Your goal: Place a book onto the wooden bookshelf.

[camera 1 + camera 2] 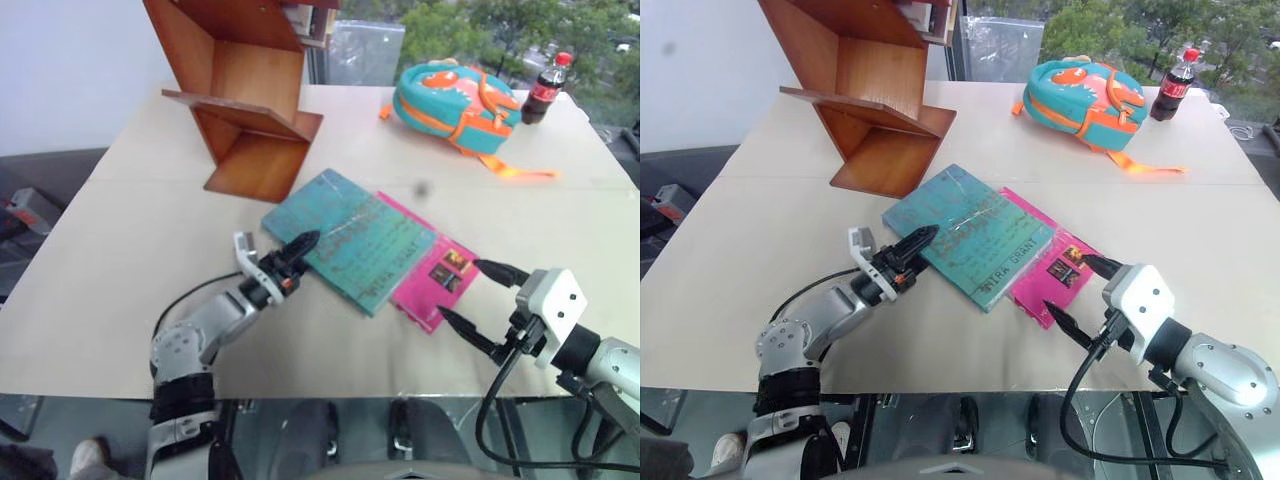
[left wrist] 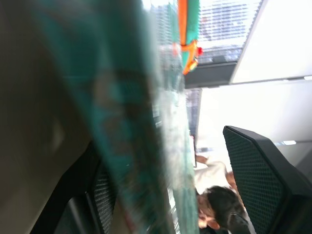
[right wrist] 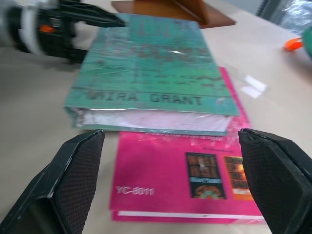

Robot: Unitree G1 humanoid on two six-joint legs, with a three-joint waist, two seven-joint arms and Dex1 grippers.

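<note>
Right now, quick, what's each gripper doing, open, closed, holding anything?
Left gripper: open, fingers around the near-left edge of the book, which lies on the pink book.
Right gripper: open, holding nothing.

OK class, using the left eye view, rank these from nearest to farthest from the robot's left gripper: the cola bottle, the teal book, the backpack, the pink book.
1. Teal book: right at the left gripper.
2. Pink book: under the teal book, toward the robot's right.
3. Backpack: far side of the table, right.
4. Cola bottle: beyond the backpack, far right corner.
</note>
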